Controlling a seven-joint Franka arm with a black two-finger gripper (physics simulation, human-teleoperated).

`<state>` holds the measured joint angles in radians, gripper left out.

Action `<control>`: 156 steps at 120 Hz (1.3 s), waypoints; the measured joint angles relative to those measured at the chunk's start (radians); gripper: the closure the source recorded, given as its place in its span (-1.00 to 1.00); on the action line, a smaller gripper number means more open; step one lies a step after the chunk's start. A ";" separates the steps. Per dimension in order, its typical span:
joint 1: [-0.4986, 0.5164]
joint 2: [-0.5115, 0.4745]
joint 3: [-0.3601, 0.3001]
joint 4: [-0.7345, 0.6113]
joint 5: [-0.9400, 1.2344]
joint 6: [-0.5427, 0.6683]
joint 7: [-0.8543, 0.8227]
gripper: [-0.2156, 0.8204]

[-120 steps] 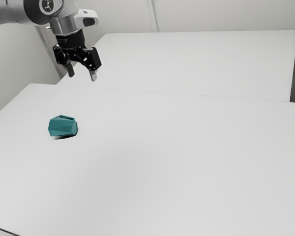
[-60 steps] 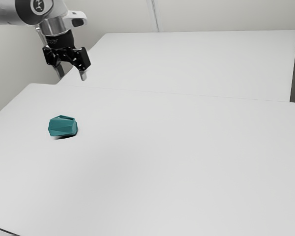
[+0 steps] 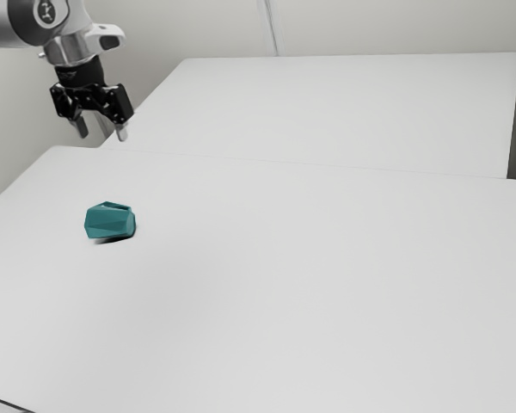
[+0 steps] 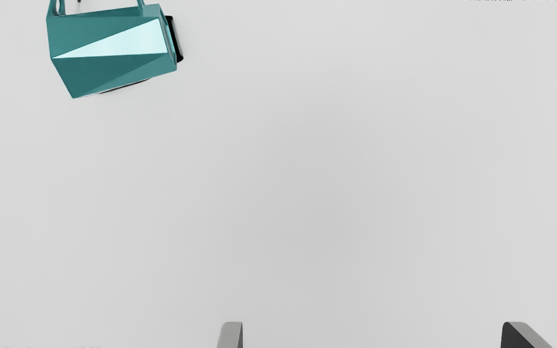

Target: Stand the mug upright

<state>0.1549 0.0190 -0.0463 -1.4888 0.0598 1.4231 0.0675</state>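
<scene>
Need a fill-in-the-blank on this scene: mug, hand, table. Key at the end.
The mug isn't upright; it lies on its ____.
It rests on the white ____.
The loop joined to the mug's body is its ____.
The fingers of the hand are not shut but ____.

Missing words: side; table; handle; open.

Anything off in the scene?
Yes: the teal mug lies on its side on the white table rather than standing. I see no spill or damage.
</scene>
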 joint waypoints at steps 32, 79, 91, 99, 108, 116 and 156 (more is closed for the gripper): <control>0.270 0.079 0.004 0.041 -0.001 0.007 0.027 -0.54; 0.361 0.297 0.003 0.209 -0.011 0.015 0.117 -0.54; 0.387 0.349 0.001 0.249 -0.014 0.018 0.146 -0.54; 0.408 0.376 0.001 0.257 -0.029 0.035 0.170 -0.54; 0.435 0.406 0.001 0.259 -0.063 0.065 0.203 -0.54; 0.464 0.441 0.000 0.257 -0.106 0.103 0.238 -0.54; 0.541 0.563 0.000 0.234 -0.384 0.293 0.430 -0.54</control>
<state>0.6960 0.5823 -0.0462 -1.2547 -0.3245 1.7160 0.4973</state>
